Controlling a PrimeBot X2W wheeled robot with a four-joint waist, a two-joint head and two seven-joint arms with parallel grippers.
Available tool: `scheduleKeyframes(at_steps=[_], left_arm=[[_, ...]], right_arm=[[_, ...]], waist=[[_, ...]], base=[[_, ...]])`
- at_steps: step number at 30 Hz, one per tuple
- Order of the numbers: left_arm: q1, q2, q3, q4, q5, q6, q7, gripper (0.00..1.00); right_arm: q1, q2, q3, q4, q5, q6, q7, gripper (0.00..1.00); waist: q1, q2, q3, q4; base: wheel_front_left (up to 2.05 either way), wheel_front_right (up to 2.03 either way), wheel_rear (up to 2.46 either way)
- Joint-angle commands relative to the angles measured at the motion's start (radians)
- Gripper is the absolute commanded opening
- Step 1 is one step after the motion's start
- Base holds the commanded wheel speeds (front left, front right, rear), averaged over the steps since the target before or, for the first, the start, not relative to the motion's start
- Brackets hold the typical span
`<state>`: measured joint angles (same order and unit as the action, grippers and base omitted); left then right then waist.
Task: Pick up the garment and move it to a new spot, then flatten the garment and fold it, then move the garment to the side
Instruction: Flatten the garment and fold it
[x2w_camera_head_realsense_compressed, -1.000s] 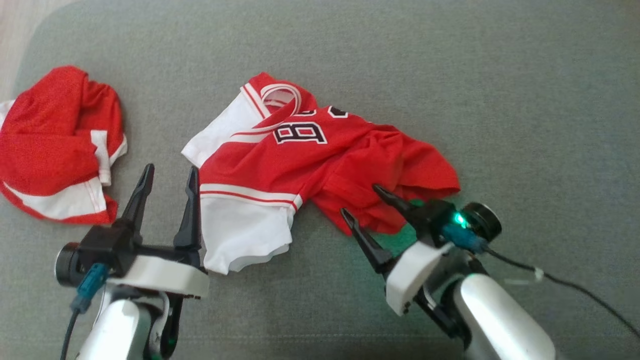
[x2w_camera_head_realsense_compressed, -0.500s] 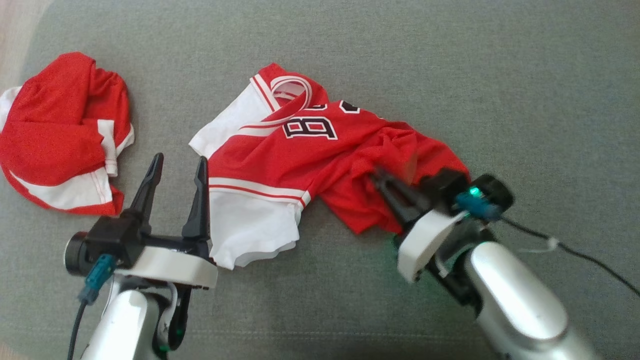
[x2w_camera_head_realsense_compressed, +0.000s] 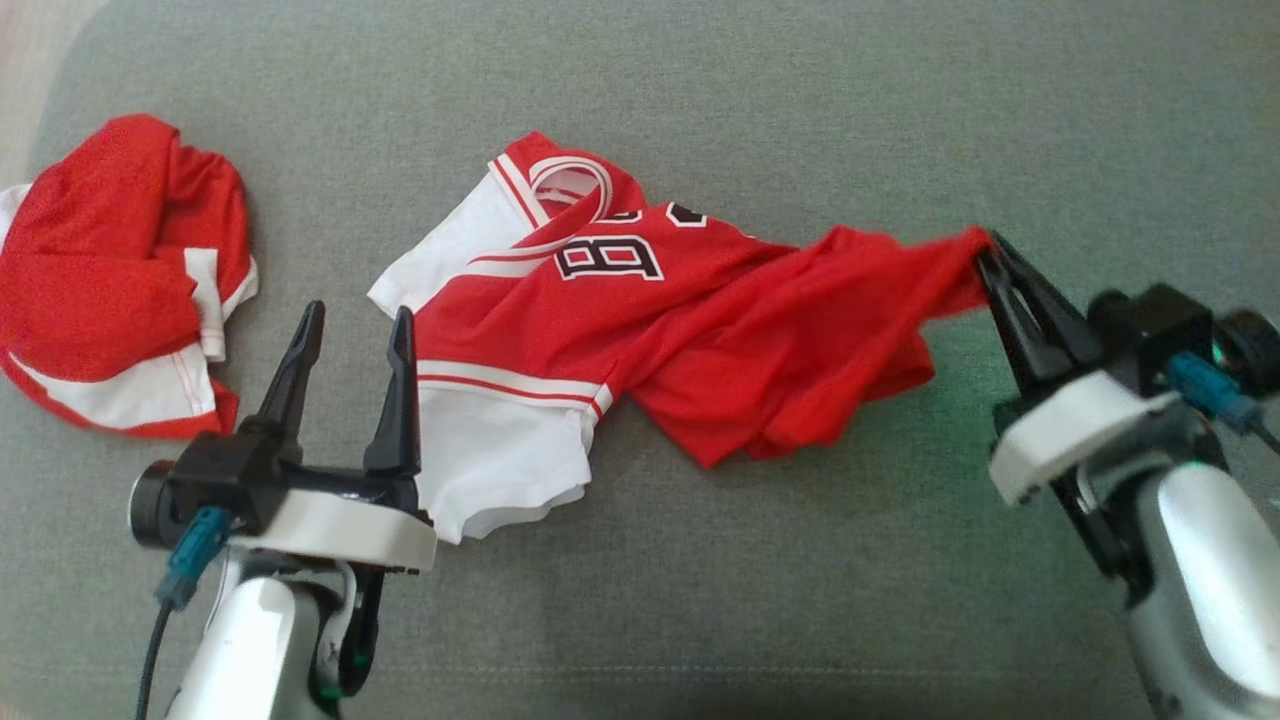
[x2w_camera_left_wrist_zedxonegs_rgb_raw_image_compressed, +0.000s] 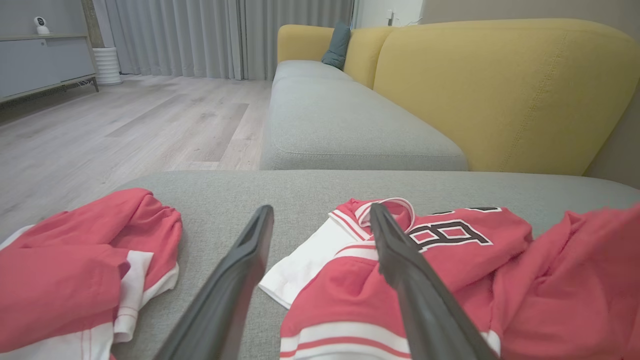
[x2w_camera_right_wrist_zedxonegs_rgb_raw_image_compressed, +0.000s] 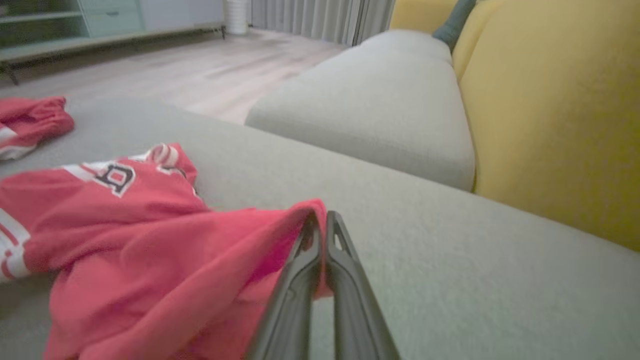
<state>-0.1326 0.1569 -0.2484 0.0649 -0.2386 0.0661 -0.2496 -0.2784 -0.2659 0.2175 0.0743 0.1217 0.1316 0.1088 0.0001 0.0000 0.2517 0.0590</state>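
Observation:
The garment (x2w_camera_head_realsense_compressed: 640, 320) is a red and white jersey with a black number, crumpled on the grey cushion (x2w_camera_head_realsense_compressed: 700, 90). My right gripper (x2w_camera_head_realsense_compressed: 985, 250) is shut on its red hem and holds that edge stretched out to the right, lifted off the cushion. In the right wrist view the red cloth (x2w_camera_right_wrist_zedxonegs_rgb_raw_image_compressed: 165, 260) is pinched between the closed fingers of the right gripper (x2w_camera_right_wrist_zedxonegs_rgb_raw_image_compressed: 320, 217). My left gripper (x2w_camera_head_realsense_compressed: 355, 325) stands open just left of the jersey's white sleeve, holding nothing. The left wrist view shows the left gripper (x2w_camera_left_wrist_zedxonegs_rgb_raw_image_compressed: 320, 215) with the jersey (x2w_camera_left_wrist_zedxonegs_rgb_raw_image_compressed: 450, 250) to its right.
A second red and white garment (x2w_camera_head_realsense_compressed: 110, 290) lies bunched at the cushion's left end, also seen as a red heap (x2w_camera_left_wrist_zedxonegs_rgb_raw_image_compressed: 75, 270). Beyond are another grey seat (x2w_camera_left_wrist_zedxonegs_rgb_raw_image_compressed: 350, 130), a yellow backrest (x2w_camera_left_wrist_zedxonegs_rgb_raw_image_compressed: 500, 90) and wooden floor (x2w_camera_left_wrist_zedxonegs_rgb_raw_image_compressed: 125, 125).
My right gripper has shut on the jersey's red hem and pulled it out to the right and up, stretching the cloth. The left gripper has stayed open beside the sleeve.

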Motion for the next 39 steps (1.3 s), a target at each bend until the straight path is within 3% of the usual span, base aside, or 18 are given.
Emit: scheduleKeyframes(at_steps=[1, 9, 10, 11, 15, 23, 31, 39], left_arm=[[-0.03, 0.007, 0.041, -0.03, 0.011, -0.007, -0.012, 1.0], [-0.026, -0.004, 0.056, -0.019, 0.023, -0.022, -0.012, 1.0], [-0.025, -0.004, 0.059, -0.018, 0.024, -0.024, -0.012, 1.0], [-0.024, -0.004, 0.061, -0.016, 0.024, -0.025, -0.012, 1.0], [-0.016, -0.003, 0.069, -0.009, 0.028, -0.029, -0.012, 1.0], [0.008, 0.005, 0.088, 0.003, 0.03, -0.027, -0.012, 1.0], [0.036, 0.016, 0.098, 0.009, 0.029, -0.022, -0.012, 1.0], [0.062, 0.026, 0.084, 0.0, 0.031, -0.019, 0.0, 1.0]], right_arm=[[0.036, -0.02, 0.002, -0.027, -0.002, -0.001, 0.025, 0.0], [0.152, -0.028, -0.035, 0.041, -0.027, -0.001, 0.15, 0.0], [0.158, -0.019, -0.049, 0.041, -0.033, -0.001, 0.153, 0.39], [0.164, -0.007, -0.065, 0.04, -0.037, -0.001, 0.156, 0.98], [0.186, 0.044, -0.14, 0.012, -0.045, -0.001, 0.127, 1.0], [0.215, 0.146, -0.226, -0.138, 0.005, -0.001, -0.029, 1.0], [0.202, 0.173, -0.205, -0.217, 0.01, -0.001, -0.097, 1.0], [0.242, 0.193, -0.162, -0.212, 0.012, -0.001, -0.1, 1.0]], waist=[[-0.0001, 0.0, 0.001, -0.002], [-0.0001, 0.0, 0.003, -0.015], [-0.0001, 0.0, 0.003, -0.018], [-0.0001, 0.0, 0.002, -0.021], [-0.0001, 0.0, -0.004, -0.029], [-0.0001, 0.0, -0.03, -0.052], [-0.0001, 0.0, -0.067, -0.072], [-0.0001, 0.0, -0.097, -0.08]], base=[[0.0, 0.0, 0.0], [0.0, 0.0, 0.0], [0.0, 0.0, 0.0], [0.0, 0.0, 0.0], [0.0, 0.0, 0.0], [0.0, 0.0, 0.0], [0.0, 0.0, 0.0], [0.0, 0.0, 0.0]])
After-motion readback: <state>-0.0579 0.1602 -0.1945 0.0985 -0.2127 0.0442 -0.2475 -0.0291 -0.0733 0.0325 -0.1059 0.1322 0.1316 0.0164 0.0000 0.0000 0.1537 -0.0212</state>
